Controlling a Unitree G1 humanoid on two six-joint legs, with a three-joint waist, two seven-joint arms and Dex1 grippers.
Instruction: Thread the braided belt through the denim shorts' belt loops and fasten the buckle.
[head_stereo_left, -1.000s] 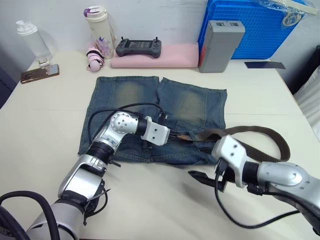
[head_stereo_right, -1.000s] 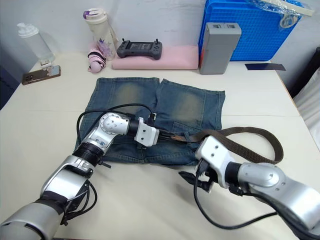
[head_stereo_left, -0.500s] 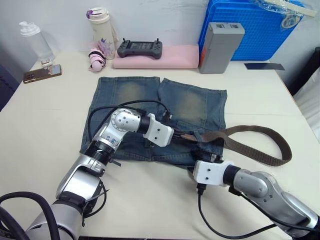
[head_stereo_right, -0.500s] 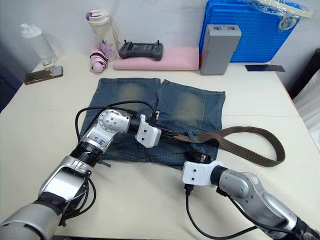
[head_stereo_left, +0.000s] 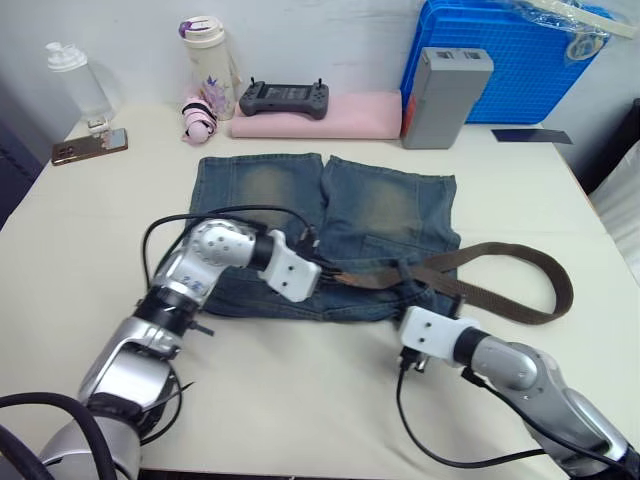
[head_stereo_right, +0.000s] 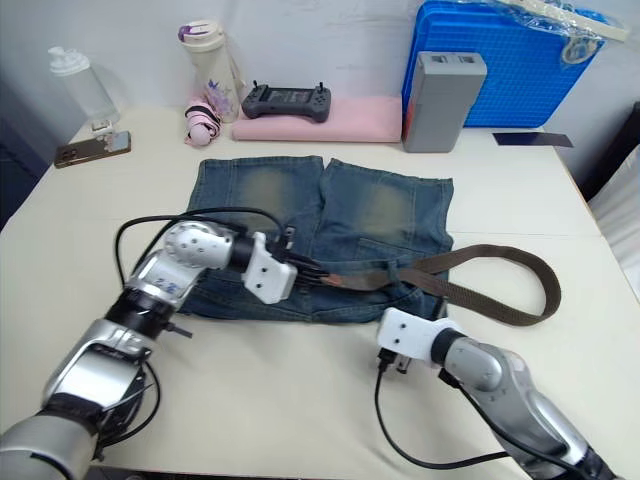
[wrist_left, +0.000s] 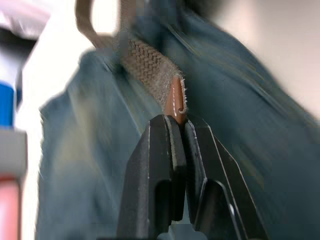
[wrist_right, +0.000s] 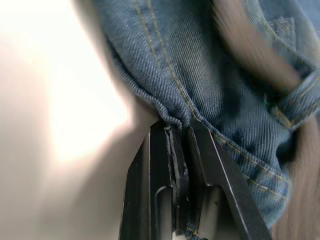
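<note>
Two tools at work on one pair of shorts (head_stereo_left: 320, 235), spread flat mid-surface (head_stereo_left: 90, 240), waistband toward the robot.

Belt (head_stereo_left: 500, 262): brown braid, tip end lying along the waistband, the rest looping off to the right onto the surface. Judged limp and light; will sag and twist unless held close to the tip. Buckle not made out.

Left tool (wrist_left: 179, 120): fingers closed on the belt's leather-capped tip, over the denim.

Right tool (wrist_right: 177, 131): fingers pinched on the waistband's edge fold.

Shorts: soft, heavy-ish cloth, likely to bunch when pulled; best held at the stitched band beside a loop.

Writing: none legible on any item.
</note>
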